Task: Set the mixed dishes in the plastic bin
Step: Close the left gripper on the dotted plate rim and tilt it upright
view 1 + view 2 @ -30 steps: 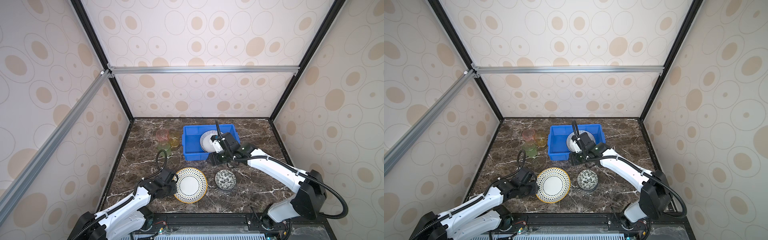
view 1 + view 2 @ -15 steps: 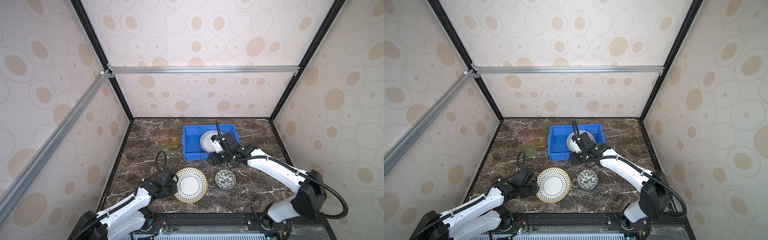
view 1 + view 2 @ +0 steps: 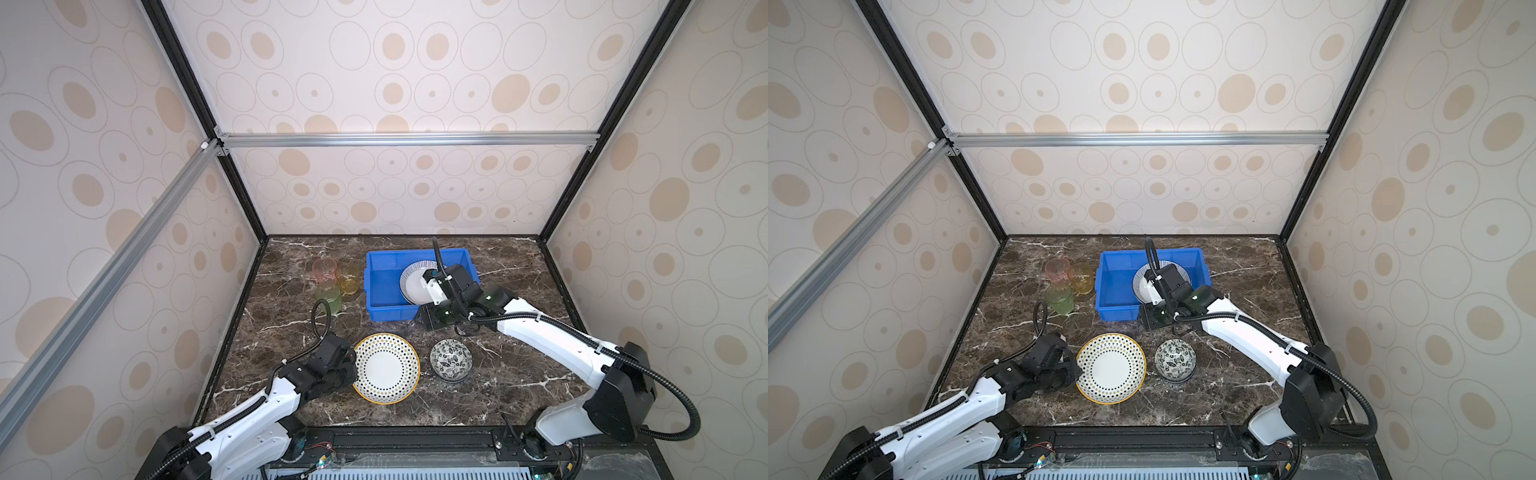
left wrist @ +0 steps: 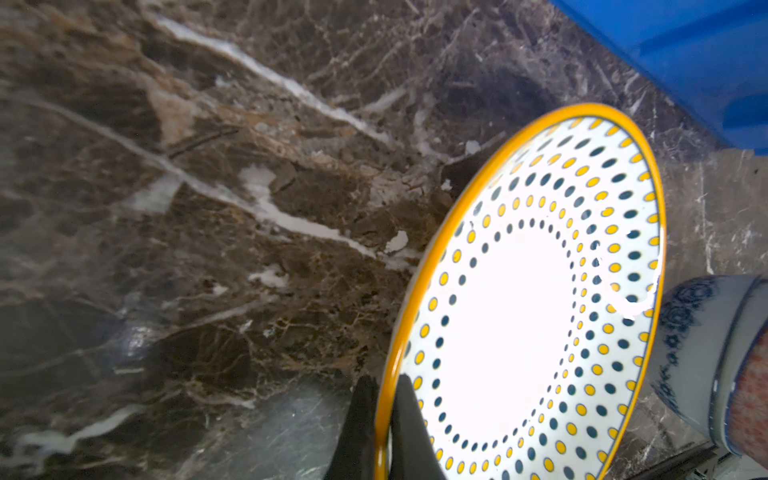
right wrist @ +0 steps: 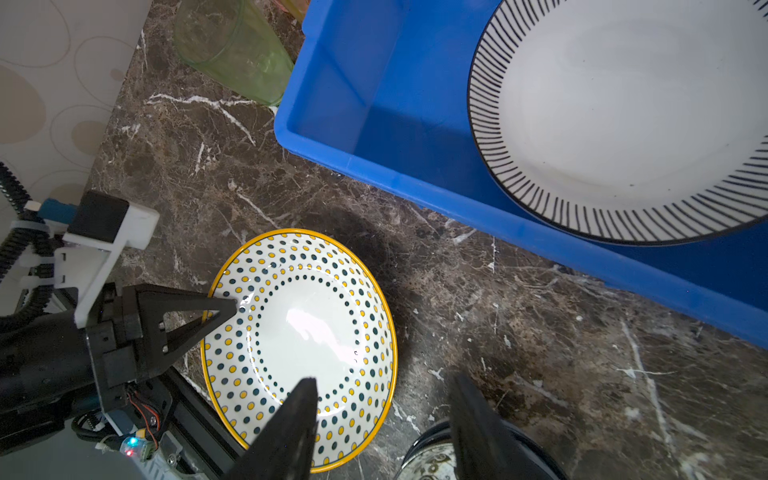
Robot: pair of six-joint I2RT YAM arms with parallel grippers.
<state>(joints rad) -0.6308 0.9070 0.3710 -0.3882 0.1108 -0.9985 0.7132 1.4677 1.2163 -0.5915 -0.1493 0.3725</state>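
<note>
Left end effector (image 4: 384, 386) is clamped tight on the rim of the dotted plate (image 3: 386, 369), which sits on the surface (image 3: 498, 374) in front of the bin (image 3: 384, 266), not in it yet (bowl (image 3: 451, 359) just beside it). That's a thin pinch on glazed ceramic, so I'd guess the plate droops or slips out once lifted, or clips the bin's wall going over. Right end effector (image 5: 384, 378) hangs half open and empty by the bin's near wall, close to the striped plate (image 3: 413, 282) inside, so the arms could bump there.
</note>
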